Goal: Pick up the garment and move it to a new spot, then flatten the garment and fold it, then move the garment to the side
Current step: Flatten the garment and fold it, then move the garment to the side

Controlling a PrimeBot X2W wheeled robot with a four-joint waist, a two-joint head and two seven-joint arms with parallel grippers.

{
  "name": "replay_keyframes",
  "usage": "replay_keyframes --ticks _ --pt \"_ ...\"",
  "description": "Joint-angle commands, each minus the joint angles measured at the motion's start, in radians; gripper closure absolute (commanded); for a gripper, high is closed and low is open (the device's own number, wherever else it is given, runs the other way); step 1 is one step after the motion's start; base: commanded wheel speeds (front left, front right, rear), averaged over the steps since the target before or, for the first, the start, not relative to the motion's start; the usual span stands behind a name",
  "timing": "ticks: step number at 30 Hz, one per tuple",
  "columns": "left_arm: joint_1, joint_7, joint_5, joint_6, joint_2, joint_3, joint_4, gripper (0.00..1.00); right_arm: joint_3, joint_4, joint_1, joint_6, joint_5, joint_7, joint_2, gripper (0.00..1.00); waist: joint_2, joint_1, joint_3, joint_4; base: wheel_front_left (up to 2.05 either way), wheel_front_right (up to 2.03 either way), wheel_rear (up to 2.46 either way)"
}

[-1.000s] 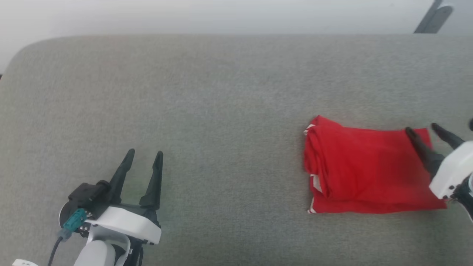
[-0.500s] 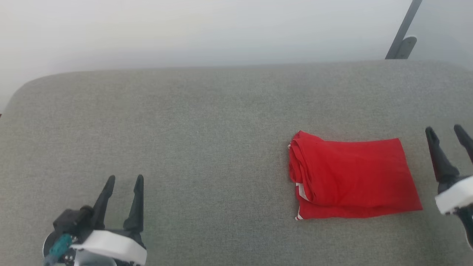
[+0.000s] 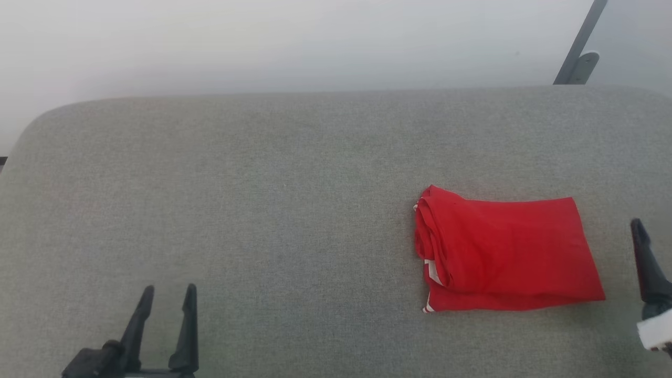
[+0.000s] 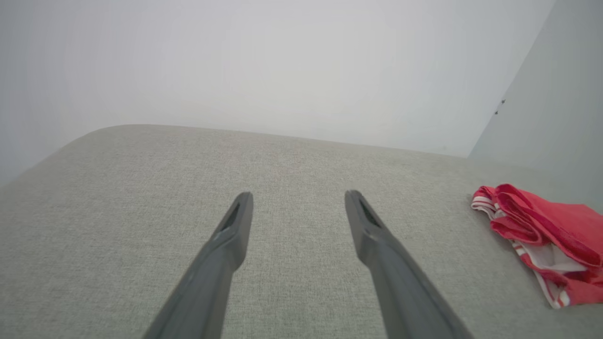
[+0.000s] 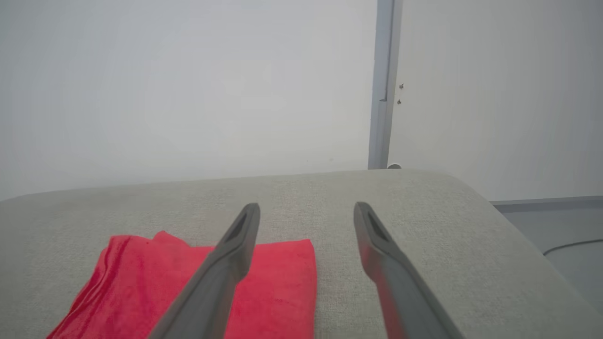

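Note:
The garment lies folded into a red rectangle on the right part of the grey fabric surface, with white-and-red striped trim showing at its left edge. Nothing touches it. My left gripper stands open at the lower left, far from the cloth. The left wrist view shows that gripper open over bare fabric, with the garment off to its right. One finger of my right gripper shows just right of the garment. In the right wrist view, that gripper is open and the garment lies low left.
A pale wall rises behind the surface. A grey post with a bracket stands at the back right. The surface's rounded right edge drops to a grey floor with a thin cable.
The head camera has tilted, so the whole picture shifted. My right gripper came off the garment's right edge and now stands apart to its right. The garment stays folded in place.

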Motion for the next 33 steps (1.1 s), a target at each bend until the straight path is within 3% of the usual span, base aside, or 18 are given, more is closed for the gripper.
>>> replay_keyframes --ticks 1,7,18,25,33 --pt "0.016 -0.004 0.017 -0.002 -0.008 0.014 -0.022 0.0 -0.02 -0.019 0.023 0.0 -0.008 0.001 0.008 0.0 -0.0001 0.0 0.006 0.001 0.0 0.0 0.0" --pt "0.011 -0.004 0.025 -0.002 -0.021 0.024 -0.049 0.0 -0.055 -0.053 0.044 0.0 -0.019 0.031 0.032 0.0 -0.0001 0.0 0.013 -0.002 0.0 0.0 0.0" --pt "-0.033 -0.004 0.016 -0.002 -0.017 0.0 -0.047 0.0 -0.027 -0.059 -0.007 0.0 -0.011 0.089 0.036 0.0 -0.0001 0.0 0.034 0.006 0.0 0.0 0.0" --pt "-0.138 -0.004 -0.005 -0.002 0.002 -0.061 -0.038 0.0 0.013 0.036 -0.133 0.0 0.012 0.451 -0.036 0.0 -0.0001 0.0 0.13 0.026 0.0 0.0 0.0" --pt "-0.277 -0.004 -0.038 -0.002 0.009 -0.135 -0.027 0.0 0.065 0.012 -0.226 0.0 0.074 0.862 -0.119 0.0 -0.0001 0.0 0.251 0.05 0.0 0.0 0.0"
